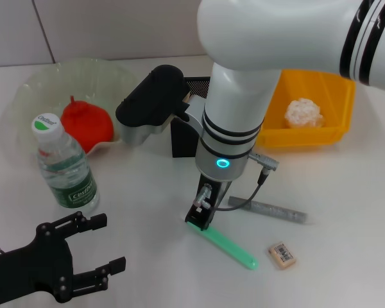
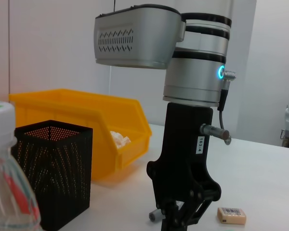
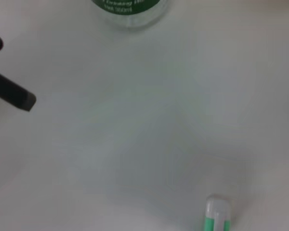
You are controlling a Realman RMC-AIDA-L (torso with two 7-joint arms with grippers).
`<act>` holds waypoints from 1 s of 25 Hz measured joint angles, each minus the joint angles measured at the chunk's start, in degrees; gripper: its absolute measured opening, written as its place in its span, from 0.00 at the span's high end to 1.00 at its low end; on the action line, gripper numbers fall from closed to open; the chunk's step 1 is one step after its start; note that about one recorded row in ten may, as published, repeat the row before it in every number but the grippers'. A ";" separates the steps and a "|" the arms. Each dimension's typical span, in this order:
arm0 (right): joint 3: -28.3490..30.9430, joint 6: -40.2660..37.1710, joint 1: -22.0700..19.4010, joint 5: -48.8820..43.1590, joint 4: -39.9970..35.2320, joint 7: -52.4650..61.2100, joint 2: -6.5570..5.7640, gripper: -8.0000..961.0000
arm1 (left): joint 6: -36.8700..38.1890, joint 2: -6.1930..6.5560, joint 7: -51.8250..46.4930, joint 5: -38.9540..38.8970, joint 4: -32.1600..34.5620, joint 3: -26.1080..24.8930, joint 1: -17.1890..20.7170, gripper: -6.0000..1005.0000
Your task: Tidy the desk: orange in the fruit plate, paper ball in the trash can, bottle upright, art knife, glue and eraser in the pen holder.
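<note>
Art knife (image 1: 228, 244) flat (diagonal); right gripper (image 1: 199, 218) above

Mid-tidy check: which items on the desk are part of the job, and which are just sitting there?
Job items:
orange in fruit plate
paper ball in yellow bin
bottle, upright
pen holder
green art knife, under right pincer
grey glue stick
eraser

Just there:
nothing seen; left pincer idle

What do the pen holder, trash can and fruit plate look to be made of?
The pen holder looks like black perforated metal mesh: light shows through its small holes. The trash can seems to be glossy yellow moulded plastic, with smooth opaque walls. The fruit plate looks like clear glass or plastic; its wavy rim is see-through.
</note>
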 joint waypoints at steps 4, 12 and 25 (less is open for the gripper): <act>-1.03 -0.03 0.12 0.00 -0.02 0.00 0.00 0.90 | -0.01 0.00 0.00 0.00 0.00 0.00 -0.03 0.20; -1.04 -0.54 -0.07 -0.22 -1.87 0.00 0.00 0.97 | 0.04 0.00 0.00 0.09 -0.14 -0.18 -0.04 0.20; 0.68 -1.49 -1.32 -0.14 -3.68 0.29 0.00 0.86 | -0.01 0.08 0.08 0.11 -0.75 -0.20 -0.08 0.20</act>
